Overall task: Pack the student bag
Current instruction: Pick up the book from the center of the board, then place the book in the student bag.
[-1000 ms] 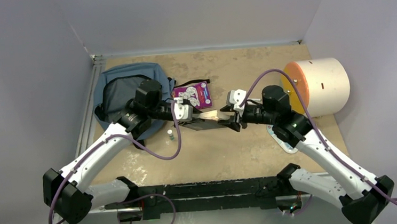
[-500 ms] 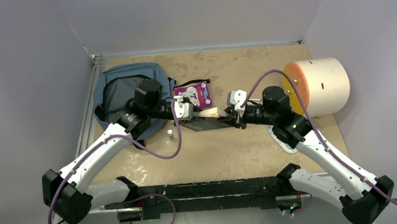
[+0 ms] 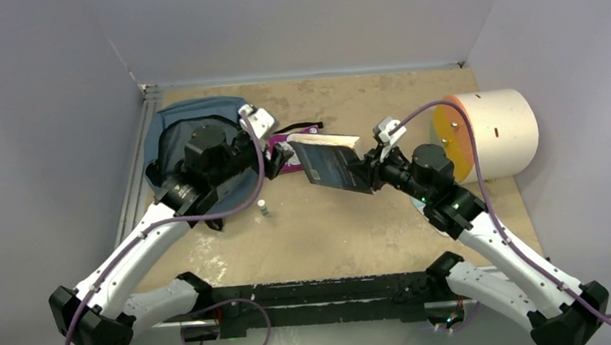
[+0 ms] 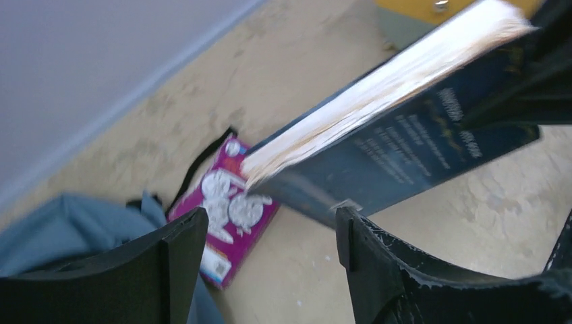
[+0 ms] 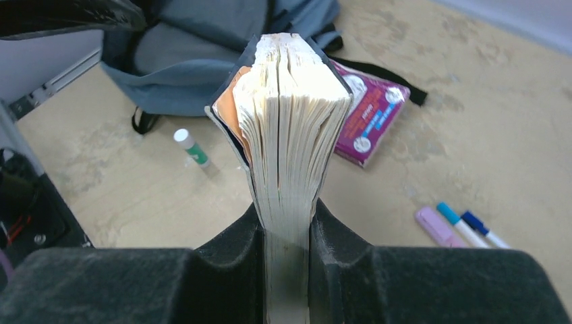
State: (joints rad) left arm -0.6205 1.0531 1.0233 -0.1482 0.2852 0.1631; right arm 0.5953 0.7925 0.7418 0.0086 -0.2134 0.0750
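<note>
Site report, working outward from the arm bases.

Near me on the table [image 3: 348, 235] lay a small glue stick [image 3: 264, 208], loose and well apart from both claws. A few markers [image 5: 459, 226] lay side by side; only the right wrist view showed them.

Further in, the right claw [image 5: 289, 223] was closed part-way on a dark blue paperback [image 3: 330, 161], one finger on each cover, pinching the page block. The book hung clear of the table, tilted, with its cream page edge turned to the far side. I judged it was held up on edge so that it could be slid into an opening rather than laid flat.

The left claw [image 4: 270, 229] stood wide open with nothing in it. The book's corner lay beyond its fingers, not between them. It hovered over a purple packet [image 3: 299, 136] that lay just beside the bag. I judged this claw was kept free to hold the bag's mouth.

The student bag [image 3: 174, 117] lay slumped at the far left of the table against the wall rail, under the left arm. That arm hid its zip, so I could not tell how far it was open.

At the far right a white cylinder [image 3: 492, 129] lay on its side, not involved.
</note>
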